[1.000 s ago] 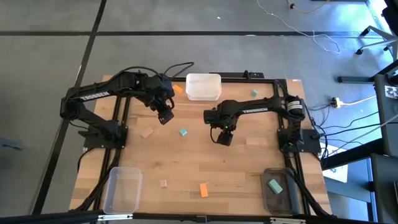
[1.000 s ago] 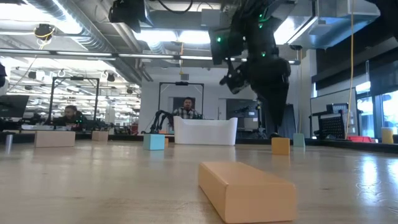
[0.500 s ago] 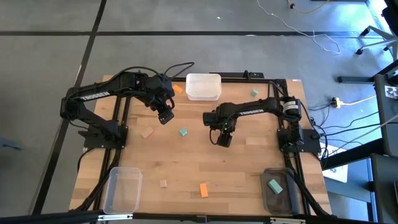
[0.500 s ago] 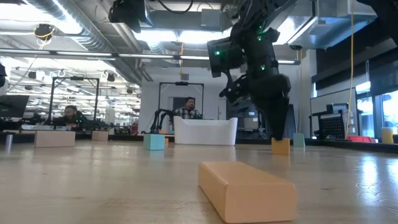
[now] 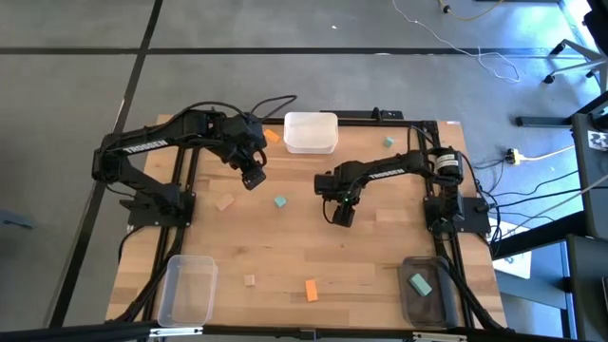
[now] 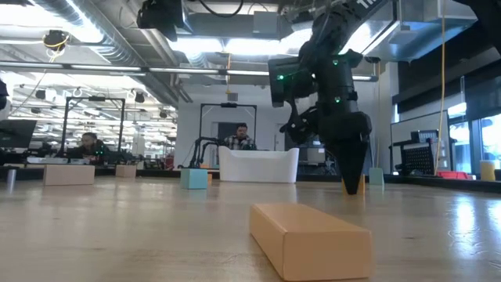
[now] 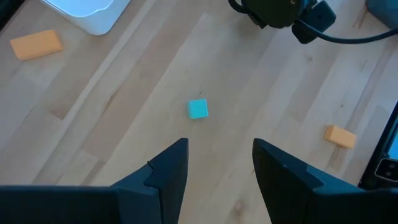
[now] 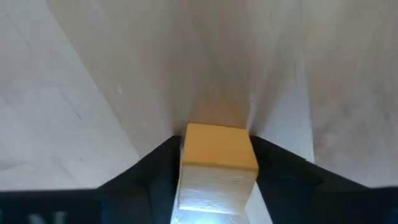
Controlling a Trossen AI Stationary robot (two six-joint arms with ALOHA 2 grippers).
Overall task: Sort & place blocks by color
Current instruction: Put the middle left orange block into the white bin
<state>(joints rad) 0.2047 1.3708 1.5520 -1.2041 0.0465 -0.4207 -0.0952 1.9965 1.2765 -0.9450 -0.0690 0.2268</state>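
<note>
Your right gripper [image 8: 214, 163] is closing its jaws around an orange cube [image 8: 217, 146] at table centre, your left gripper [image 7: 214, 167] gapes at ten o'clock, and only one teal block [image 5: 419, 282] is binned at five o'clock.

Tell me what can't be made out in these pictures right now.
- High view: the orange block is hidden under the right gripper.
- Low view: the same gripper covers it.
- Right wrist view: orange block sits between the fingers; contact unclear.
- Low view: left gripper cut off above.
</note>
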